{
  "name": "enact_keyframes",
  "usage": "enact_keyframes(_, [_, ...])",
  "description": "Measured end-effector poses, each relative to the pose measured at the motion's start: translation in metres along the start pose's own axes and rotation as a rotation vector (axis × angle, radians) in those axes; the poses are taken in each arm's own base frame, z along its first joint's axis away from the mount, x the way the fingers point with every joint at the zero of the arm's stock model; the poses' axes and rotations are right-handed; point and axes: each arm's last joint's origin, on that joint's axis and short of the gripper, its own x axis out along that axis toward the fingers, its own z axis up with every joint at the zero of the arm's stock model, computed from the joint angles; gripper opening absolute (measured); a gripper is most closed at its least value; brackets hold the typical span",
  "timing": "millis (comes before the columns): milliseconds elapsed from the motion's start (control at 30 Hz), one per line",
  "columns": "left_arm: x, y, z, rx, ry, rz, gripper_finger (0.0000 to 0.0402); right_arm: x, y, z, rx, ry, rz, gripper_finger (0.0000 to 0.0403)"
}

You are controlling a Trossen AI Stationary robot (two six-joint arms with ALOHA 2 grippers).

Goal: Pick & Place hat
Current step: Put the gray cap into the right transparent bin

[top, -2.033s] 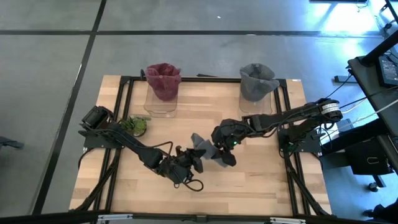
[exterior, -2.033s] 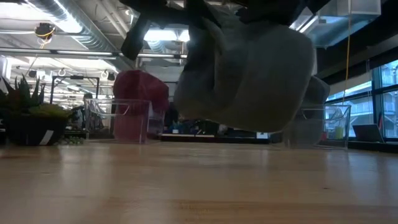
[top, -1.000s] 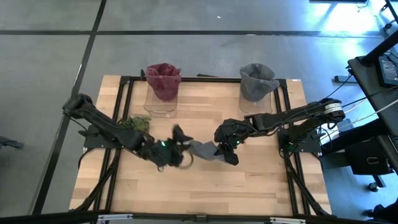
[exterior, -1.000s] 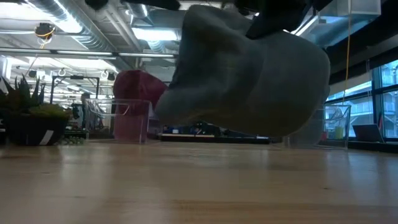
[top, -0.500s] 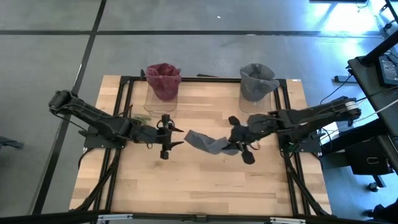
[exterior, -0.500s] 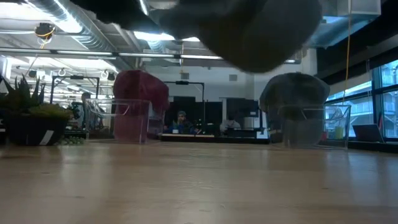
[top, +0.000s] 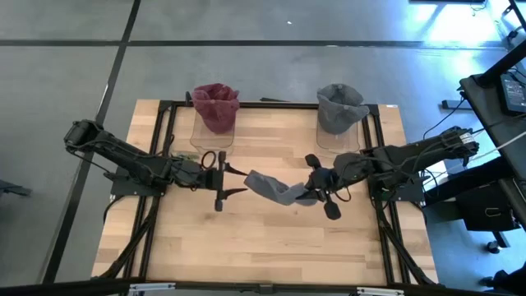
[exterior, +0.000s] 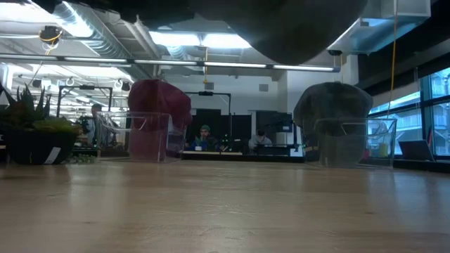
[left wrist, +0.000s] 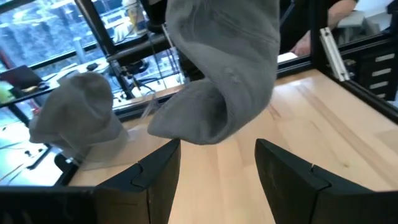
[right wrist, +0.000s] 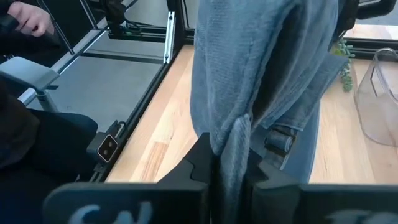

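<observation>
While my right gripper pinches one edge of the grey hat, the rest of the cloth hangs free above the middle of the surface, clear of the wood. From my right wrist the fabric runs straight down between my two fingers, which are clenched on it with no gap, so the hat is carried by that fold alone and droops to the left of the grip.

My left gripper sits just left of the hat's loose end, its jaws spread wide and holding nothing. Its wrist camera looks between the parted fingers at the dangling hat, which is near but not touching them. I judge this arm is still part of the job and is placed where it can grasp the cloth.

At the far edge stand two clear bins: the left one holds a red hat, the right one holds another grey hat. Colours seem sorted, so I take the right bin as my goal. It lies just beyond my right gripper, which explains holding high: the hanging cloth must pass over the bin's rim. A small plant sits by the left arm, well clear of that path.
</observation>
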Motion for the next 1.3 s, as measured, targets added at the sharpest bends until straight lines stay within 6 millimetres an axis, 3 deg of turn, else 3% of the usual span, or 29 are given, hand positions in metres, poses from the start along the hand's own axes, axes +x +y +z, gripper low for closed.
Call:
enact_keyframes(267, [0.0, 0.003, -0.001, 0.028, 0.036, 0.127, 0.0203, 0.0, 0.001, 0.0, 0.073, -0.003, -0.003, 0.0022])
enact_keyframes(733, [-0.002, -0.002, 0.008, 0.041, -0.052, 0.091, 0.0203, 0.0, -0.006, 0.001, 0.083, -0.015, -0.077, 0.0023])
enact_keyframes(900, [-0.001, 0.0, 0.01, 0.048, -0.101, -0.013, 0.02, 0.0, -0.005, 0.005, 0.055, -0.055, -0.068, 0.0023])
enact_keyframes(1300, [0.0, 0.004, 0.015, 0.022, -0.181, -0.058, 0.018, 0.028, -0.006, -0.001, -0.001, -0.018, -0.06, 0.0023])
